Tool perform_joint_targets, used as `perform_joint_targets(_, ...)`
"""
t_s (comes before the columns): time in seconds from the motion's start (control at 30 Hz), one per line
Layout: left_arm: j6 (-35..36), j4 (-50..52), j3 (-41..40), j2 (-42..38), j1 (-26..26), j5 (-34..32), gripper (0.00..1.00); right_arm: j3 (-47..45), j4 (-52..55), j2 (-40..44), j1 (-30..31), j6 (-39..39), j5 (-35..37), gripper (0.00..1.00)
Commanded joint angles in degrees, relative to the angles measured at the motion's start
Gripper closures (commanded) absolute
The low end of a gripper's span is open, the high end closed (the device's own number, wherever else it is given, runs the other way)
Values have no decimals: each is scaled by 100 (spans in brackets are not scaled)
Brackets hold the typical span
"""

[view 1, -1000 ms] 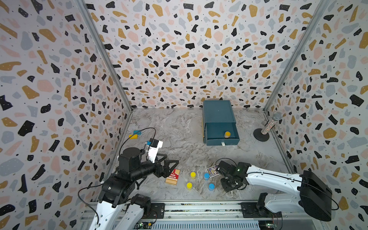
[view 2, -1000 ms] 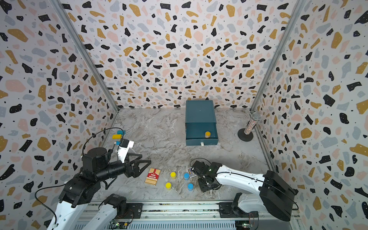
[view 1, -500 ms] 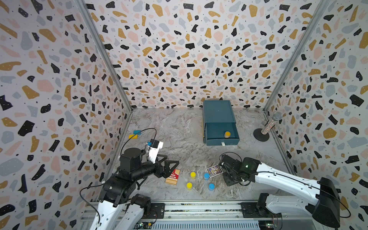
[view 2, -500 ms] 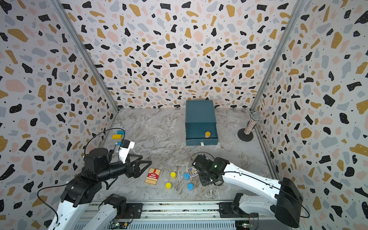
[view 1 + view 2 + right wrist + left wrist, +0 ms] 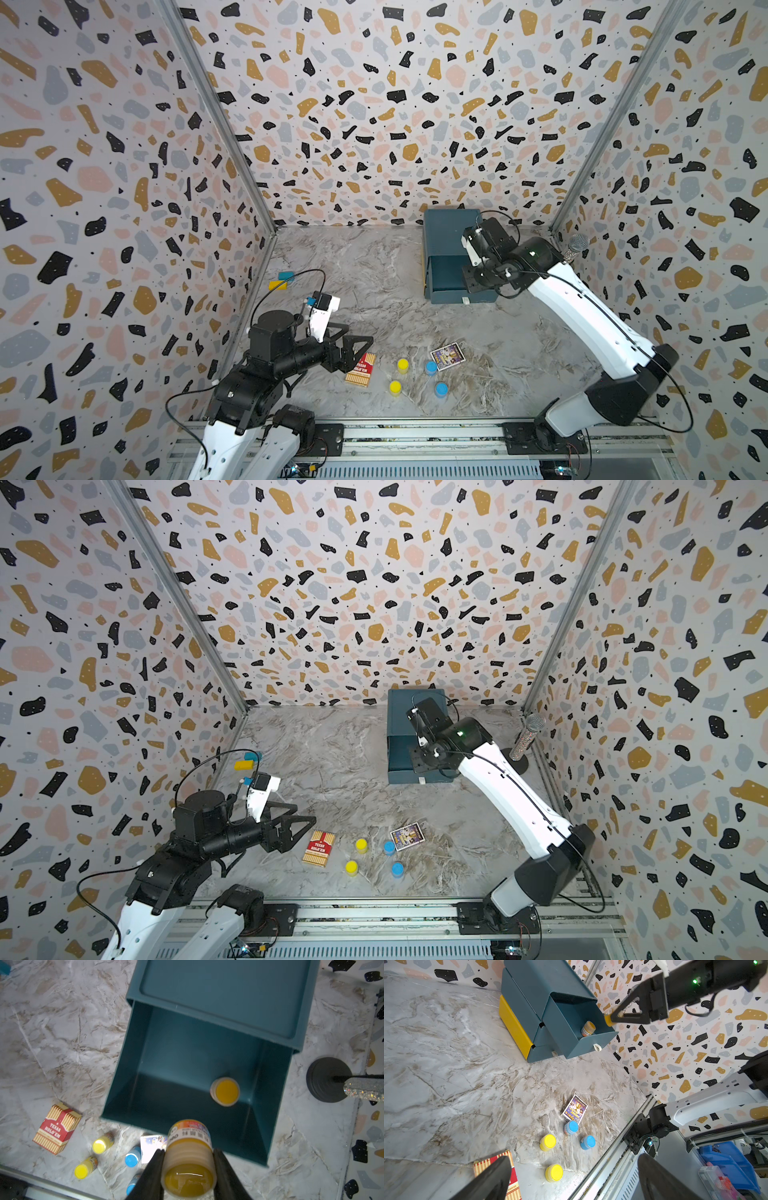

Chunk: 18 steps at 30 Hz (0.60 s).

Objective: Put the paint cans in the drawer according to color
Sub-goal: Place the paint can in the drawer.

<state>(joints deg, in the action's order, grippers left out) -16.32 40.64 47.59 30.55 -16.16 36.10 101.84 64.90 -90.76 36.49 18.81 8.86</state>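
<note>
As I look over the desk (image 5: 353,270), I judge the task about one third done. One orange can (image 5: 226,1091) stands inside the open top drawer (image 5: 176,1053) of the drawer chest (image 5: 451,224), which sits at about 1 o'clock on the desk. The second orange can (image 5: 188,1147) is pinched at its sides by the right fingers (image 5: 151,1176). It hangs above the front part of that drawer, clear of its floor and not released yet.

What is left, as I see it, are four cans standing at about 6 o'clock on the desk: the far yellow can (image 5: 402,365), the near yellow can (image 5: 395,387), the far blue can (image 5: 431,367) and the near blue can (image 5: 441,389). By colour, I think they belong in the other drawers.

My right arm reaches from its base at 5 o'clock towards 1 o'clock, clearly bent at the elbow, with the wrist bent down over the drawer. My left arm is folded low at 7 o'clock. The left fingers (image 5: 492,1178) are spread wide with nothing between them, pointing towards 3 o'clock, near the red card box (image 5: 360,369).
</note>
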Motion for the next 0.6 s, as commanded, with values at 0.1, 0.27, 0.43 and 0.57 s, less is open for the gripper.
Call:
perform_joint_targets(0.1, 4, -448, -115, -5, 18, 344, 3, 400, 2, -725, -316, -286, -448, 82)
perform_joint_targets(0.27, 18, -564, -156, -86, 17, 161, 3, 330, -134, -876, -322, -220, -513, 80)
perform_joint_targets(0.43, 14, -584, -194, -145, 17, 47, 2, 244, -129, -1022, -343, -238, -452, 78)
perform_joint_targets(0.57, 14, -587, -208, -155, 17, 5, 2, 130, -166, -1093, -371, -228, -456, 77)
